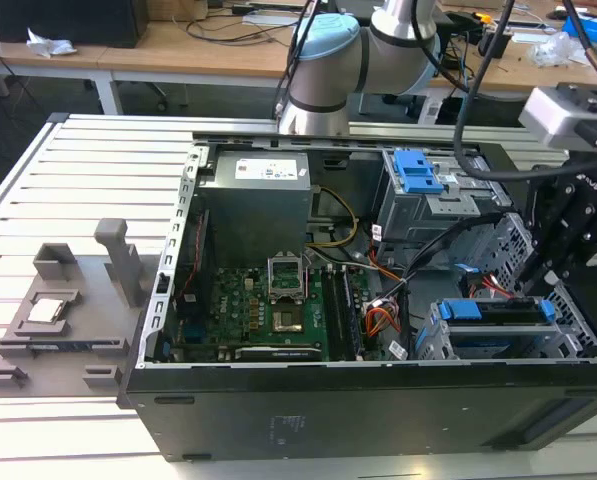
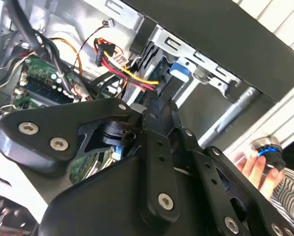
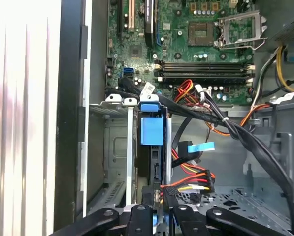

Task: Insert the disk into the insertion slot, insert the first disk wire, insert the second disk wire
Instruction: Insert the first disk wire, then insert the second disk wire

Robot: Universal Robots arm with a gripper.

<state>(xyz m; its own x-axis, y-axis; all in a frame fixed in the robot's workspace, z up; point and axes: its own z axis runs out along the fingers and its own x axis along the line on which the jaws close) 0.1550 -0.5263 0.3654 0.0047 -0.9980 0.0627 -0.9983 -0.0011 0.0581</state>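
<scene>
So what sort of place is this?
Probably a robotics lab or workshop: a robot arm reaches over an opened computer case on a slatted metal bench, with cable-strewn wooden desks behind.

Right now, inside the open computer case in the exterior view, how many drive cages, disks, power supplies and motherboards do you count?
Drive cages: 2 (taller cage, insertion slot cage)
Disk: 1 (disk, in the insertion slot cage)
Power supply: 1 (power supply)
Motherboard: 1 (motherboard)
Total: 5
</scene>
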